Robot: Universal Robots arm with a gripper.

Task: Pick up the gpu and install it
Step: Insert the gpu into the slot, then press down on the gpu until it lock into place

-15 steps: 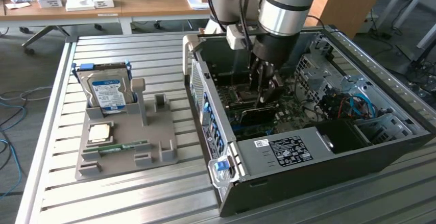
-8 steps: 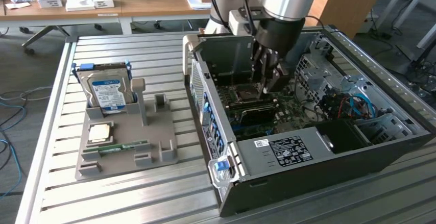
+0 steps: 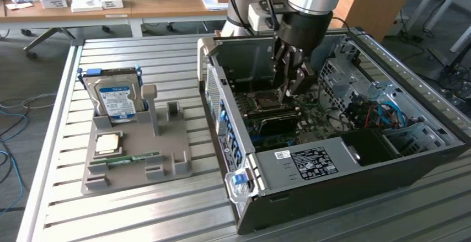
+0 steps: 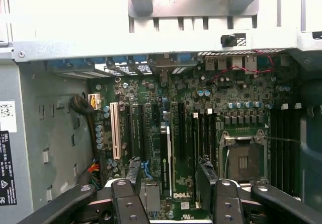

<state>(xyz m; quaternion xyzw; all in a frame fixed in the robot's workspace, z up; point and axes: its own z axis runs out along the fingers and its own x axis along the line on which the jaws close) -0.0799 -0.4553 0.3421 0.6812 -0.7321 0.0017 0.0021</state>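
The arm reaches down into the open computer case (image 3: 412, 159), which lies on its side on the slatted metal table (image 3: 147, 209), on the exterior view's right. The gripper (image 3: 292, 79) hangs above the motherboard (image 3: 283, 123); its fingers (image 4: 132, 171) stand open with nothing between them.

In the wrist view the gpu (image 4: 165, 156) stands on edge in an expansion slot of the motherboard, a thin dark card with its upper edge showing, directly between the two spread fingers and apart from both. Beside it lie an empty white slot (image 4: 115, 131) and black slots, and further along the empty CPU socket (image 4: 245, 159).

On the exterior view's left, a grey parts holder (image 3: 136, 165) carries the hard drive (image 3: 118, 101) upright at its far end, a processor chip (image 3: 108, 143) and a narrow green memory stick (image 3: 134, 158).
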